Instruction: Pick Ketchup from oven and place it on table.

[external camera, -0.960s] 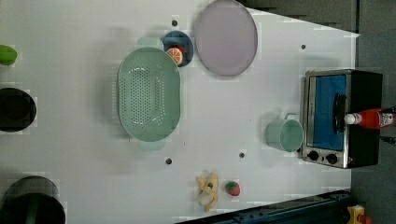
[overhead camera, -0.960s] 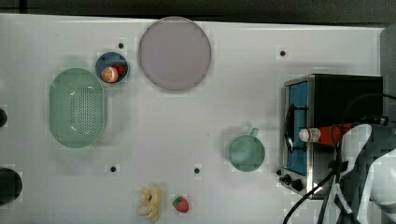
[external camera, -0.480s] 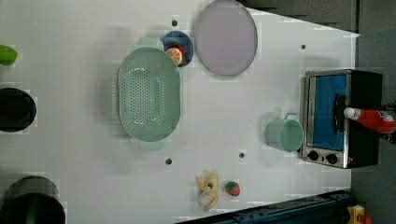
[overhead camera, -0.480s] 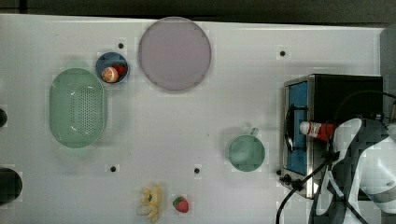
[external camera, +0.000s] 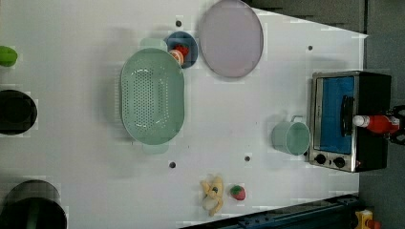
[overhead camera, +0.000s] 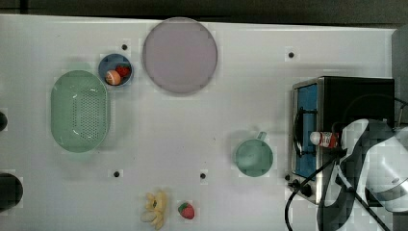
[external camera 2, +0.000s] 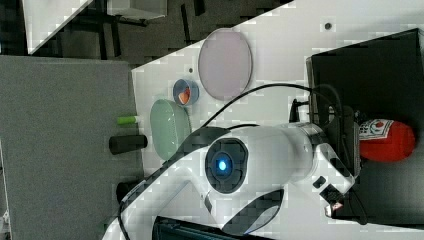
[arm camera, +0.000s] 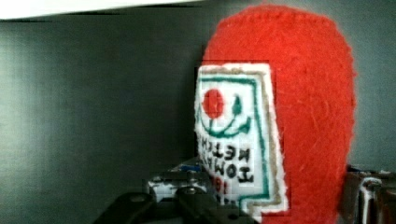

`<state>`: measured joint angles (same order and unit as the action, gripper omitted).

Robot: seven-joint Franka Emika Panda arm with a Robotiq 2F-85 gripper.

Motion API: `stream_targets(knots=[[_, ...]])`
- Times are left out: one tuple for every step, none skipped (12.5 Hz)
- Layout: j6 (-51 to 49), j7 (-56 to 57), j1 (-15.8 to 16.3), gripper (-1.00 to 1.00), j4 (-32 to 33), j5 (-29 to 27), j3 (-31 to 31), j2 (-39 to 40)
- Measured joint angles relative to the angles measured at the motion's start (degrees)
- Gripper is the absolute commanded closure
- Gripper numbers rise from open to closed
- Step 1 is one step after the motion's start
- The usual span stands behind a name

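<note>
Ketchup (arm camera: pixel 299 121) lay on its side on the black roof of the oven (overhead camera: pixel 356 91), its white cap jutting over the front edge above the blue glass door. In the wrist view the gripper (arm camera: pixel 261 198) sat close around the bottle's red felt body, one dark finger (arm camera: pixel 135 205) low on the label side and metal parts on the other, but whether the fingers pressed the bottle or merely flanked it could not be told. In the right view the white arm (external camera 2: pixel 260 160) reached over the oven top, its wrist just beside the bottle. On the white table (overhead camera: pixel 240 86), a green mug (overhead camera: pixel 253 157) stood just in front of the oven door. Farther toward the top view's left sat a round pale-purple plate (overhead camera: pixel 179 54), a small blue bowl (overhead camera: pixel 115 69) holding toy fruit, and a green perforated basket (overhead camera: pixel 80 110). A toy banana (overhead camera: pixel 155 209) and a strawberry (overhead camera: pixel 186 210) lay side by side near the table's edge at the top view's bottom.
</note>
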<state>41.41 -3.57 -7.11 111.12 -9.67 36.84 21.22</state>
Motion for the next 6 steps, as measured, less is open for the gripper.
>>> stream_targets(knots=[[-0.39,0.00,-0.12,-0.29,-0.34,0.18,-0.39,-0.31],[-0.36,0.00,0.18,-0.29,-0.90,-0.25,-0.42,-0.34],[-1.18,0.00,0.27,-0.29,-1.85,0.25,-0.76,-0.43],[-2.27,0.33,0.68,-0.29,-2.57,0.96,-0.90,-1.19],[-3.44,1.82,1.90,-0.29,-3.13,1.59,-0.25,-2.52],[-7.19,3.09,2.59,-0.29,-4.64,2.13,-0.22,-4.00]])
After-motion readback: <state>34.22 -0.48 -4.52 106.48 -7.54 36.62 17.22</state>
